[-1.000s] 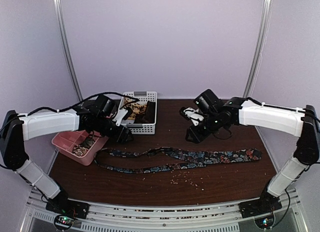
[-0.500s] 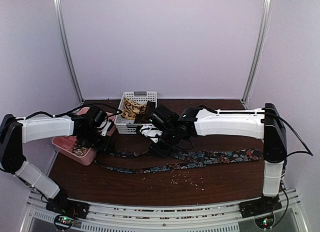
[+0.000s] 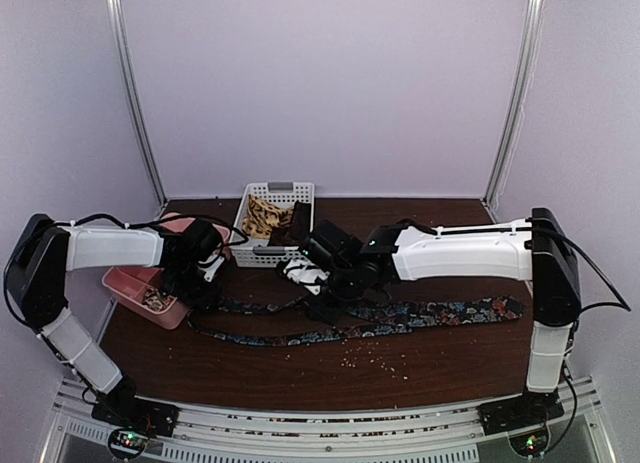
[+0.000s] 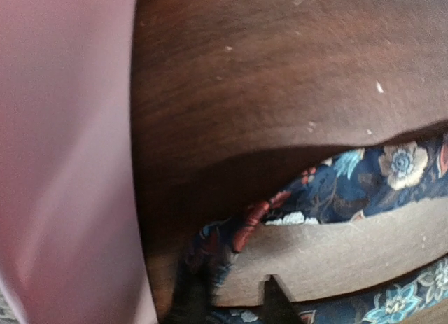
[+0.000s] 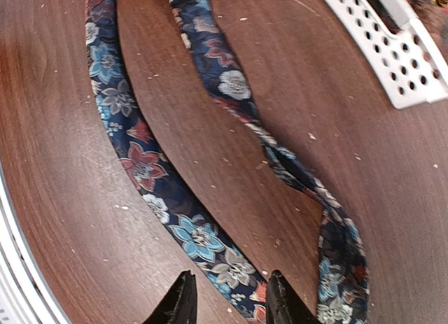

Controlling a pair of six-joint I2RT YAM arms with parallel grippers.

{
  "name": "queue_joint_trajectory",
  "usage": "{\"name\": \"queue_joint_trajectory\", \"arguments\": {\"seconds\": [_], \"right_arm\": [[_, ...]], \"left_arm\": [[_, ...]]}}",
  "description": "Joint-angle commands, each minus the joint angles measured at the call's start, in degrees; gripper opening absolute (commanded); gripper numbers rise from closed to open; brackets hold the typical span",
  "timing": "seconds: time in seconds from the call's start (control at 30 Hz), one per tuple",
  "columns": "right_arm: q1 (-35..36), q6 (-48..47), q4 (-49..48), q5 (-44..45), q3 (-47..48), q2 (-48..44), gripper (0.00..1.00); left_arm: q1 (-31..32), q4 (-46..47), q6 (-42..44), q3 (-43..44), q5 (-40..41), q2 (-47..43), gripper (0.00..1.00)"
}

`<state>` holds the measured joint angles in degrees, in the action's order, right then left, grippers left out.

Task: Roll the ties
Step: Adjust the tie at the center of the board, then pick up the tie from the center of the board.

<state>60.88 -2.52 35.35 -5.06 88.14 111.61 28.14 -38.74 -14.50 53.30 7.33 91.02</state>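
Shows floral tie [image 3: 440,313] stretched before basket [image 3: 281,190], right gripper [image 3: 322,301] low there, left gripper [image 3: 200,286] and tray [image 3: 122,282] front-left of basket.

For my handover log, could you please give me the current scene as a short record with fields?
floral tie: flat on the table, doubled into two strands, not yet rolled
left gripper: open, low at the tie's folded end beside the pink tray
right gripper: open, hovering above the tie's middle
white basket: holds the tan patterned tie and the dark brown tie
table: dark wood with scattered crumbs
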Motion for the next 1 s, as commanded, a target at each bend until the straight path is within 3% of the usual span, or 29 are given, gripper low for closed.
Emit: {"name": "queue_joint_trajectory", "arguments": {"seconds": [0.0,0.1,0.3,0.4,0.53,0.7,0.77,0.97], "right_arm": [[-2.42,1.48,-3.09,0.66,-3.49,-5.29,0.34],[-3.68,2.34,-4.75,0.02,-6.2,-7.79,0.32],[-4.92,4.15,-9.27,-2.63,-10.6,-12.66,0.32],[-4.94,4.28,-12.41,-3.98,-12.54,-14.97,0.35],[-5.03,4.15,-13.51,-3.9,-12.76,-16.05,0.35],[-5.35,4.95,-11.64,-4.64,-12.23,-16.38,0.35],[-5.77,5.11,-12.05,-4.41,-13.13,-17.11,0.35],[-7.11,5.4,-12.24,-4.64,-15.26,-18.71,0.35]], "left_arm": [[-0.28,0.59,1.74,0.61,-7.38,-1.24,0.19],[-0.36,5.38,1.07,-1.17,-17.84,-4.98,0.01],[-0.31,21.63,-5.36,-5.83,-36.86,-11.28,0.0],[-0.32,26.95,-8.5,-6.28,-41.58,-12.53,0.0],[-0.04,15.99,-5.01,-1.84,-31.06,-14.36,0.04],[1.22,5.19,-1.08,-3.82,-17.0,-18.37,0.44],[1.26,3.97,-0.76,-5.96,-10.88,-19.08,0.54],[7.41,3.17,6.67,-4.24,-7.87,-11.89,0.5]]}}
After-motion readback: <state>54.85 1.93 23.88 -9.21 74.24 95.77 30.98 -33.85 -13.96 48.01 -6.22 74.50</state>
